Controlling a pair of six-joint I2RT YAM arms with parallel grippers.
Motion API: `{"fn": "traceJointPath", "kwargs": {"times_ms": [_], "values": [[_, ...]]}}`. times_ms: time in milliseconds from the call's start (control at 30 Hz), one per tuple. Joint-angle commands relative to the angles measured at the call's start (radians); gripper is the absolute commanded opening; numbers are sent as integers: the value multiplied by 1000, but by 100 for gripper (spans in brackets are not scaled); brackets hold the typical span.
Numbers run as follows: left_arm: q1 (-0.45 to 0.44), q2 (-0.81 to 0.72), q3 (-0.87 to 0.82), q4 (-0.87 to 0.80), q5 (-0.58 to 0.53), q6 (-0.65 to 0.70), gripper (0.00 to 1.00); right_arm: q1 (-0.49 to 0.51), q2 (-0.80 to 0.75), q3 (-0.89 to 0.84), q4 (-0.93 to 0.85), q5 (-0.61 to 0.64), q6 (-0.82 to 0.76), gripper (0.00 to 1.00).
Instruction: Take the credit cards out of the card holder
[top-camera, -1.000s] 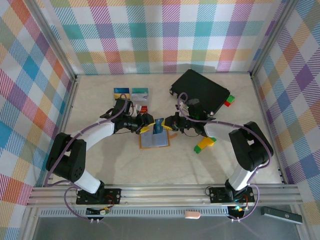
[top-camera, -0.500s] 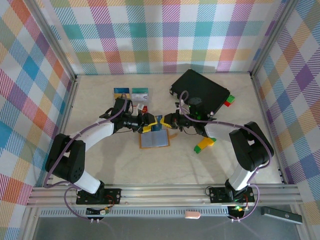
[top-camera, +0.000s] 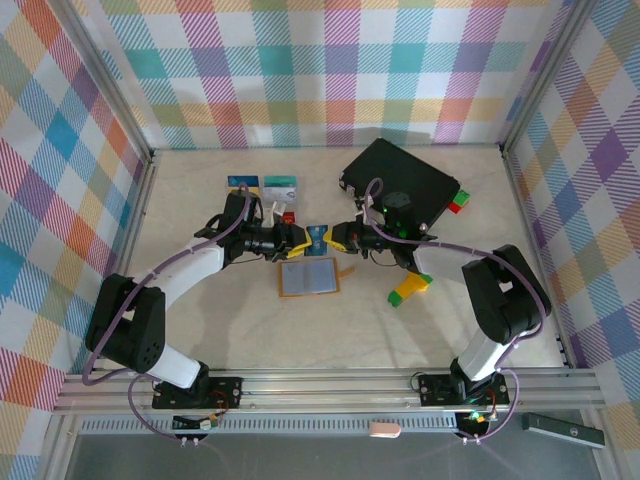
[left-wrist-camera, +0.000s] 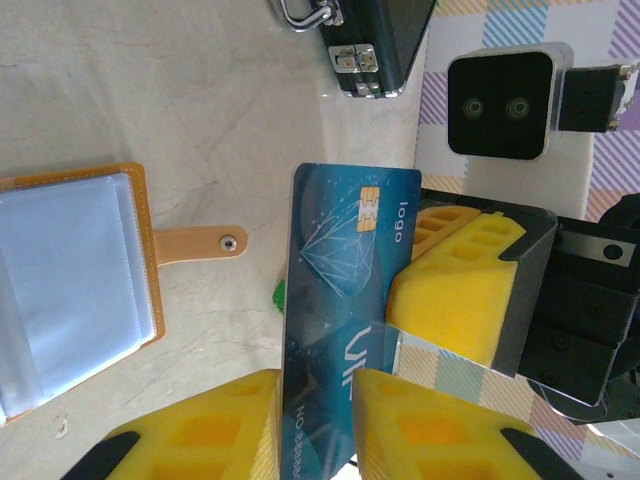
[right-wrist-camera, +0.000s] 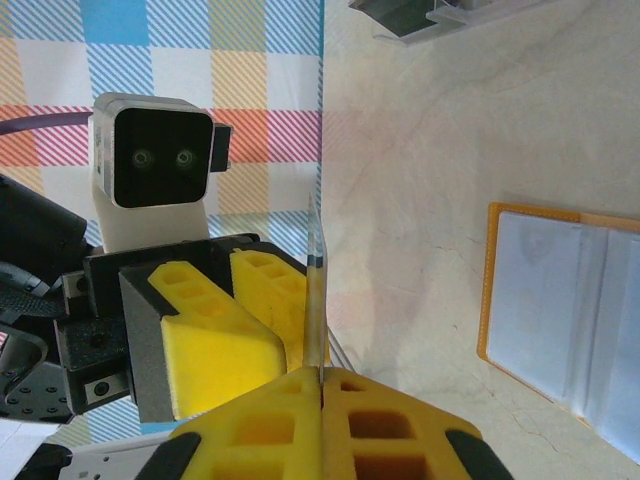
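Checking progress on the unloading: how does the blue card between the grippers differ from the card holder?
The blue card is gripped in the right gripper, off the table; the card holder lies open and flat on it. The card is dark blue with a gold chip; the holder is orange-tan with pale clear pockets. The card is smaller. Both are flat rectangles.

Card holder (top-camera: 309, 277) lies open mid-surface (top-camera: 220, 320). Just behind it, off the surface, one card (top-camera: 318, 237) sits between left pincer (top-camera: 303, 238) and right pincer (top-camera: 333, 238). Two cards (top-camera: 243, 184) lie back-left. Case (top-camera: 400, 180) back-right. Block (top-camera: 410, 289) right of holder.
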Motion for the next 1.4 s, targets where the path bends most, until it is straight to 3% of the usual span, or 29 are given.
{"fn": "traceJointPath", "kwargs": {"times_ms": [0,400,567,700,867,1000,1133,1367], "values": [[5,-35,21,75,59,-34,23,1,-12,-13,65,-36,18,5],[5,-38,8,182,89,-113,22,2,25,-11,199,-79,100,5],[5,-38,8,177,81,-112,15,2,28,-5,192,-79,98,6],[12,-39,13,144,59,-94,0,2,8,8,71,-54,36,11],[32,-49,31,23,-7,-20,0,-3,-69,64,-233,44,-160,27],[58,-68,66,-133,-117,70,0,-17,-139,101,-442,166,-296,44],[69,-67,150,-355,-328,126,0,-43,-206,104,-581,290,-378,63],[69,-29,320,-516,-689,62,0,-95,-314,83,-714,489,-517,80]]}}
